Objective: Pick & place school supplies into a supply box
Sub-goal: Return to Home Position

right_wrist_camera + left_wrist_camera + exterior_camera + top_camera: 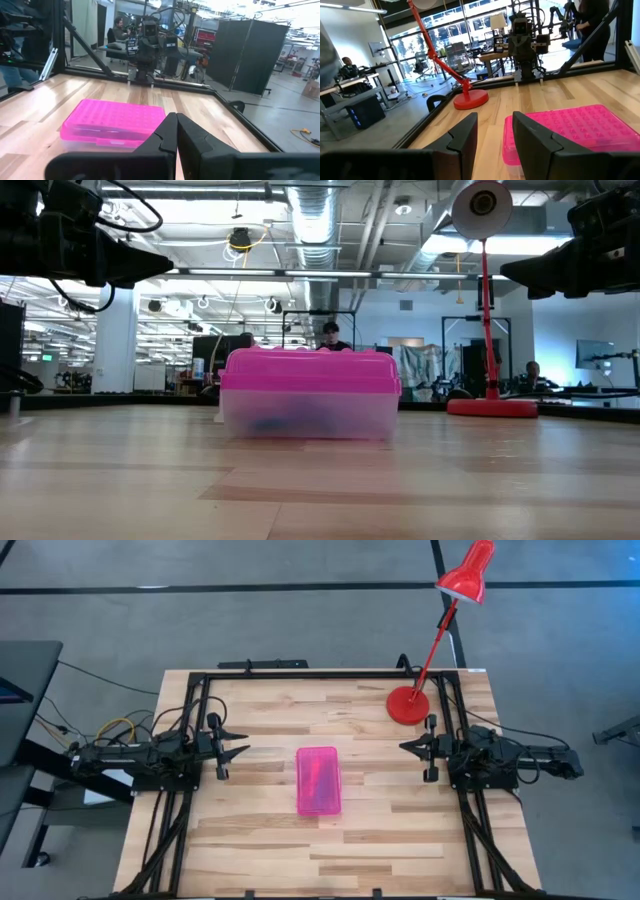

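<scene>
A pale wooden worktop [250,840] in an open lab carries the supply box [318,780] at its middle, pink lid down, contents blurred through the clear base. The left tool [240,742] hangs released and spread, well left of the box. The right tool [404,747] is clenched on nothing, well to its right, near the red lamp [407,705]. Homing looks nearly done: fold each arm back level, clear of box and lamp
</scene>
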Robot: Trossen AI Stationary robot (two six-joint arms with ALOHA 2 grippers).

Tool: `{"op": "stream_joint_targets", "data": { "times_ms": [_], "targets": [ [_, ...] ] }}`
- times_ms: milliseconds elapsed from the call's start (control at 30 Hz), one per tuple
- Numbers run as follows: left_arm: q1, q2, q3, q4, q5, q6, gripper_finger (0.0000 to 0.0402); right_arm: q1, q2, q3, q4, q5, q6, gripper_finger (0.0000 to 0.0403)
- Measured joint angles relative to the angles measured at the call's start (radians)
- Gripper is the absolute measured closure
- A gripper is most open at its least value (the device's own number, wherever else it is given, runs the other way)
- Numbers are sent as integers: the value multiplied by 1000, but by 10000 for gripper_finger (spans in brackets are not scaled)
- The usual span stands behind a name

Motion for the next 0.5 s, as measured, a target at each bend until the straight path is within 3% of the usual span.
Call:
{"op": "stream_joint_targets", "data": {
  "times_ms": [500],
  "targets": [
    [0,0,0,0,0,-3,283,0,0,0,0,0,0,403]
  ]
}}
